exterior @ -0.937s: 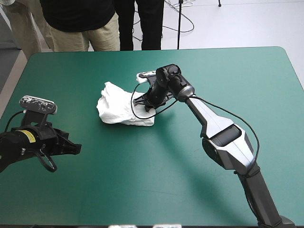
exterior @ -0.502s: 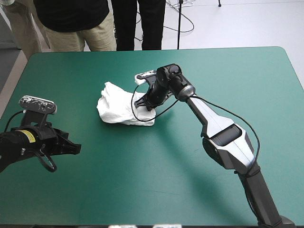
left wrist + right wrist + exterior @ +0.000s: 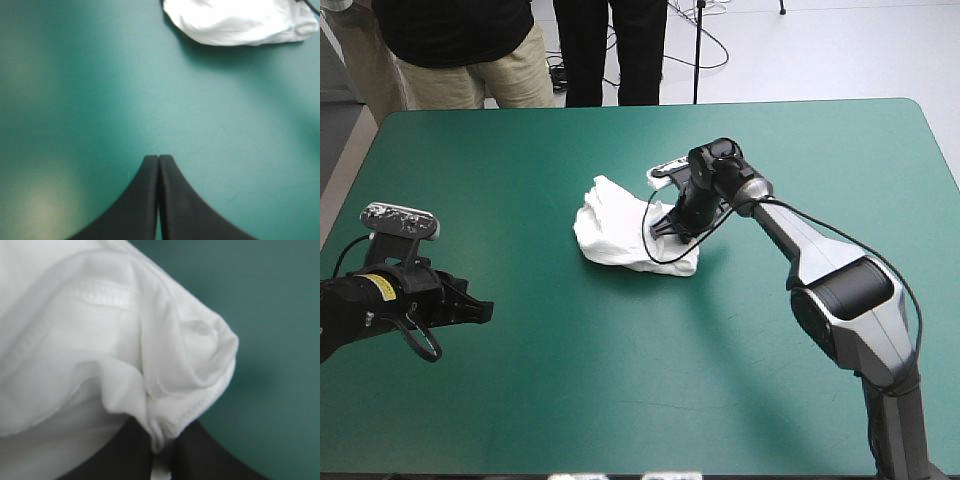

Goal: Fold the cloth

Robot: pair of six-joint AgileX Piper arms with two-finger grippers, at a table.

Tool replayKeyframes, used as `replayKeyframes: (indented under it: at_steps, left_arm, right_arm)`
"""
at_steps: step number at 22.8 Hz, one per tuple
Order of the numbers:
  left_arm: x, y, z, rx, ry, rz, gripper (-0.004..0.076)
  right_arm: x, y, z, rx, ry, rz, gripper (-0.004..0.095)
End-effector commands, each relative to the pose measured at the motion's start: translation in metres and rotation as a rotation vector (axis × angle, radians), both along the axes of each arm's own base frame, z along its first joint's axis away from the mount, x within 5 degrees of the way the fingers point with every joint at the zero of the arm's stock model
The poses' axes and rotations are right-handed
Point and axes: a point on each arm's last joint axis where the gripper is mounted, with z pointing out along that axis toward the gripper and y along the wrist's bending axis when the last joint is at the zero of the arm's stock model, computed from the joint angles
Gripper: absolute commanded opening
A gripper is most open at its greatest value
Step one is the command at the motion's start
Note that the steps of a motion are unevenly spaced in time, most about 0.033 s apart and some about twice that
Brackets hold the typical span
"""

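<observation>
Right gripper (image 3: 669, 226) and left gripper (image 3: 158, 160) share a teal-green worktop (image 3: 650, 400). Its white T-shirt (image 3: 618, 228) lies as a crumpled heap near the middle. At the heap's right side the right gripper pinches a hemmed fold of it. Near the left edge, well apart from the T-shirt, the left gripper is pressed together into one point.

Buries the tips of the right claw (image 3: 161, 454) under a hemmed fold of the T-shirt (image 3: 90, 345), with only the bases of its black fingers (image 3: 205, 459) showing. Runs the cloth off the right wrist view on three sides. Shows just one rim of it ahead of the left claw (image 3: 159, 159), the rest cut off. Crops the surface's (image 3: 620, 400) near corners in the high view.
</observation>
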Motion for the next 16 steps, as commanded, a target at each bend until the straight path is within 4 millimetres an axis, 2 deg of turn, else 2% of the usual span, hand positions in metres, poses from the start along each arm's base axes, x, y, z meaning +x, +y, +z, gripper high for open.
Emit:
replayKeyframes:
  at_steps: [1,4,6,7,8,10,11,13,16]
  left_arm:
    - [-0.006,0.000,0.007,-0.026,0.002,0.002,-0.0009]
    - [-0.006,-0.001,0.007,-0.035,0.005,-0.002,-0.0009]
    - [-0.006,-0.001,0.007,-0.035,0.005,-0.002,-0.0009]
    - [-0.006,-0.001,0.007,-0.035,0.004,-0.002,-0.0009]
    - [-0.006,-0.001,0.007,-0.035,0.003,-0.002,-0.0009]
    - [-0.006,-0.001,0.007,-0.036,-0.001,-0.002,-0.0009]
    - [-0.005,-0.001,0.008,-0.038,-0.005,-0.001,-0.0009]
    - [-0.004,-0.001,0.008,-0.043,-0.021,-0.001,-0.0009]
    - [-0.003,-0.002,0.010,-0.051,-0.038,-0.001,-0.0009]
  right_arm:
    - [-0.011,-0.044,0.033,-0.068,-0.036,-0.034,-0.0017]
    - [-0.013,-0.073,0.039,-0.065,-0.045,-0.094,-0.0017]
    - [-0.018,-0.106,0.041,-0.082,-0.046,-0.167,-0.0017]
    - [-0.021,-0.129,0.038,-0.097,-0.059,-0.231,-0.0017]
    - [-0.024,-0.142,0.037,-0.106,-0.066,-0.263,-0.0017]
    - [-0.036,-0.180,0.031,-0.133,-0.066,-0.345,-0.0017]
    - [-0.046,-0.206,0.031,-0.145,-0.073,-0.404,-0.0017]
    - [-0.062,-0.240,0.032,-0.134,-0.101,-0.521,-0.0017]
    - [-0.083,-0.277,0.033,-0.134,-0.129,-0.636,-0.0017]
